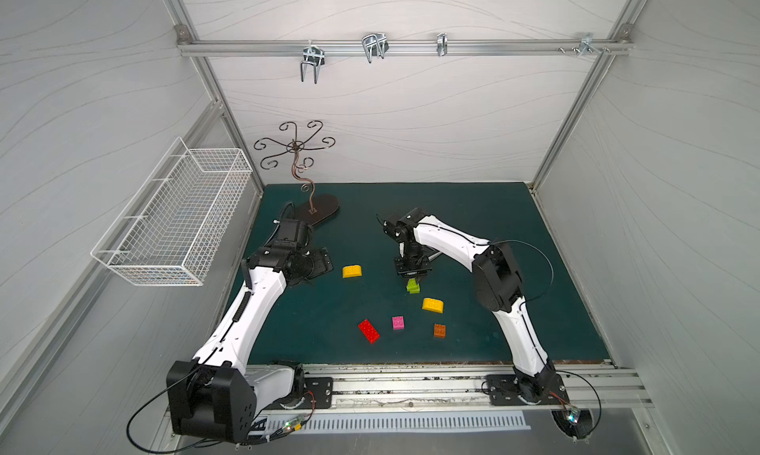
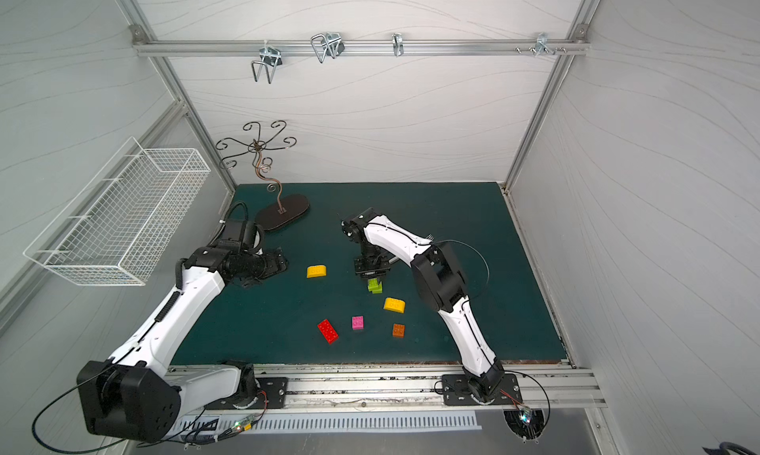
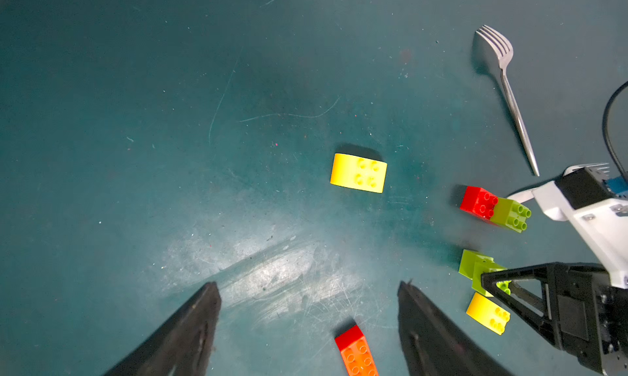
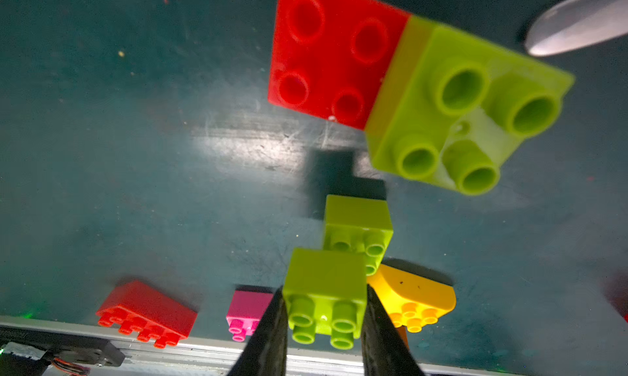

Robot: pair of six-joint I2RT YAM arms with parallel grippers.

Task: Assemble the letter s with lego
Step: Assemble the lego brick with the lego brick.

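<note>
A second lime brick (image 4: pixel 356 218) sits just beside the held lime brick (image 4: pixel 324 282), with a yellow rounded brick (image 4: pixel 418 296) near it. The right jaws pinch the held lime brick's sides. The left jaws stand spread, empty.

We see a dark teal mat (image 1: pixel 473 202) — scuffed pale in patches. In plain colours we count a yellow brick (image 1: pixel 352 271), another yellow brick (image 1: pixel 432 305), a long red brick (image 1: pixel 368 331), pink brick (image 1: pixel 398 322), orange brick (image 1: pixel 439 330), lime brick (image 4: pixel 324 289), second lime brick (image 4: pixel 356 218), square red brick (image 4: pixel 333 51) and third lime brick (image 4: pixel 469 112). The fork (image 3: pixel 496 55) is silver, the left arm (image 1: pixel 255 305) and right arm (image 1: pixel 448 239) white with black joints, the basket (image 1: pixel 172 231) a white wire grid, the stand (image 1: pixel 320 211) dark brown, the walls (image 1: pixel 411 136) pale grey with thin wavy lines.
</note>
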